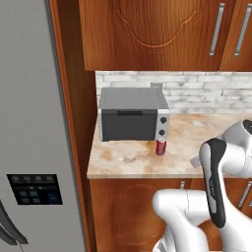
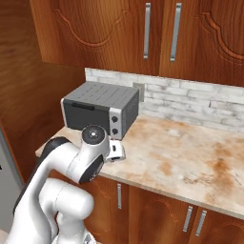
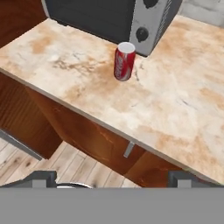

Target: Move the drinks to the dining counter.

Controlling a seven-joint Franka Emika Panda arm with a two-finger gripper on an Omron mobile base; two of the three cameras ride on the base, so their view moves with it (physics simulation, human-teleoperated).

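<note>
One of the drinks, a small red can (image 3: 124, 61) with a silver top, stands upright on the narrow marbled counter (image 3: 175, 109), just in front of the toaster oven's knob side. The left base view shows the can (image 1: 161, 146) near the middle of that counter. My gripper (image 3: 113, 181) hovers off the counter's front edge, above the floor and short of the can. Its two fingertips (image 3: 41, 179) stand far apart, open with nothing between them. The dining counter is out of view.
A grey toaster oven (image 1: 133, 114) sits at the back left of the counter against the white-tile backsplash (image 1: 197, 91). A tall grey fridge (image 1: 34, 123) stands to the left. Wooden wall cabinets (image 2: 143, 33) hang above, base cabinets (image 3: 87, 131) sit below.
</note>
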